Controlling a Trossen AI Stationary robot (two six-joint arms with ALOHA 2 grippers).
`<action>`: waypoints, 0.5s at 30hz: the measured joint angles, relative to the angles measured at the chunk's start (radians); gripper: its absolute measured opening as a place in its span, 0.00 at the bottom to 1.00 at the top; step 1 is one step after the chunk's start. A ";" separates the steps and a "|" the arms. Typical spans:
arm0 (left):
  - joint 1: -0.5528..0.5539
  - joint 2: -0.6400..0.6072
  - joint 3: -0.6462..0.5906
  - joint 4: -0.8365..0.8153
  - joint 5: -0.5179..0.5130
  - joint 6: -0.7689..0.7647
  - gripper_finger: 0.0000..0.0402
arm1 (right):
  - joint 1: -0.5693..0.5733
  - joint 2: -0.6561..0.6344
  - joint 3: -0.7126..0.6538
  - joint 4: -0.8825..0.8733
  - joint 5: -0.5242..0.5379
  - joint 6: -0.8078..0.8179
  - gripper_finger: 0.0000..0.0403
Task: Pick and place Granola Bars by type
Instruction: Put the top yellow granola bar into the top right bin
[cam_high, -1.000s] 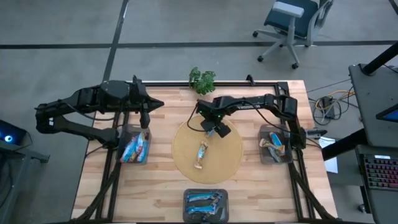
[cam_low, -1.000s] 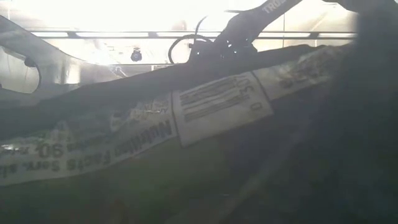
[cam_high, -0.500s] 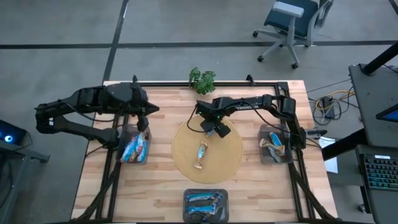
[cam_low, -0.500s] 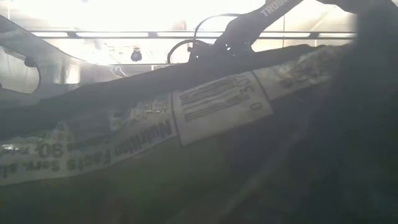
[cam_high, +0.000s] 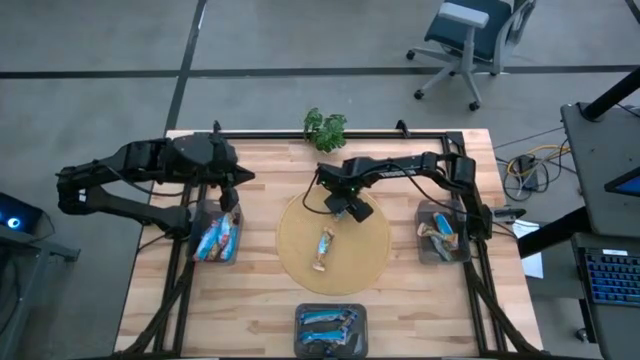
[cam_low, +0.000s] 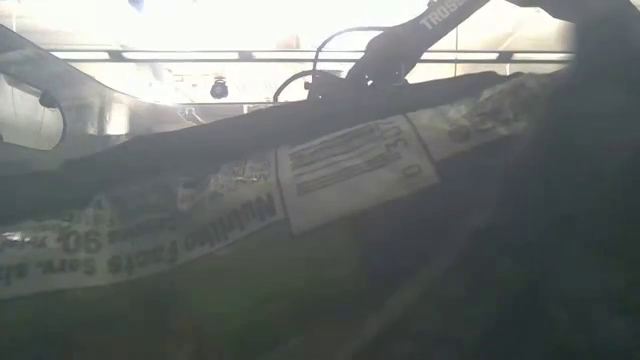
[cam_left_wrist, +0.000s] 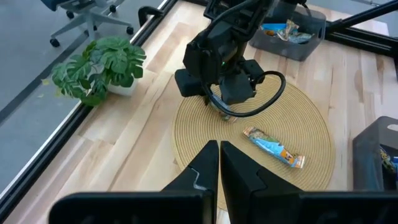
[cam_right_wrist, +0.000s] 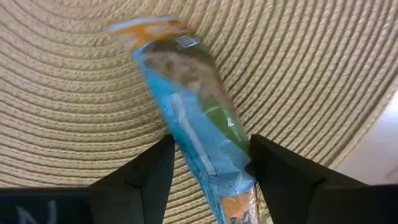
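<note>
- The right claw (cam_high: 347, 206) hangs over the far part of the round woven mat (cam_high: 370, 255), its fingers (cam_right_wrist: 140, 177) spread apart on either side of a blue granola bar (cam_right_wrist: 196, 118) with orange ends; the bar lies flat on the mat between them, and I cannot tell whether the fingers touch it.
- From above, that bar (cam_high: 324, 248) is mostly hidden under the right claw, with another bar near the mat's middle and open worktop (cam_high: 250, 300) left and right of the mat.
- The left claw (cam_left_wrist: 219, 171) is closed and carries nothing, poised above the left grey bin (cam_high: 203, 215), which holds several blue bars.
- A right grey bin (cam_high: 427, 212) holds bars with brown and white wrappers; a near grey bin (cam_high: 300, 315) at the worktop's near edge holds blue bars.
- A black frame rail (cam_high: 400, 135) runs along the far edge, with a small potted plant (cam_high: 325, 127) against it.
- The left wrist view alone shows the right claw's side profile (cam_left_wrist: 233, 87) and a looped cable above the mat.
- The low view is mostly blocked by a wrapper's nutrition label (cam_low: 350, 170) lying just before the lens.
</note>
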 joint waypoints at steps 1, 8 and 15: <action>0.000 0.000 0.000 0.000 0.000 0.000 0.00 | 0.000 0.000 -0.004 0.000 0.000 0.000 0.49; 0.000 0.000 0.000 0.004 0.000 0.000 0.00 | 0.000 -0.002 -0.024 0.005 -0.003 -0.017 0.42; 0.000 0.000 0.000 0.003 0.000 -0.002 0.00 | 0.001 -0.002 -0.029 0.000 -0.007 -0.029 0.31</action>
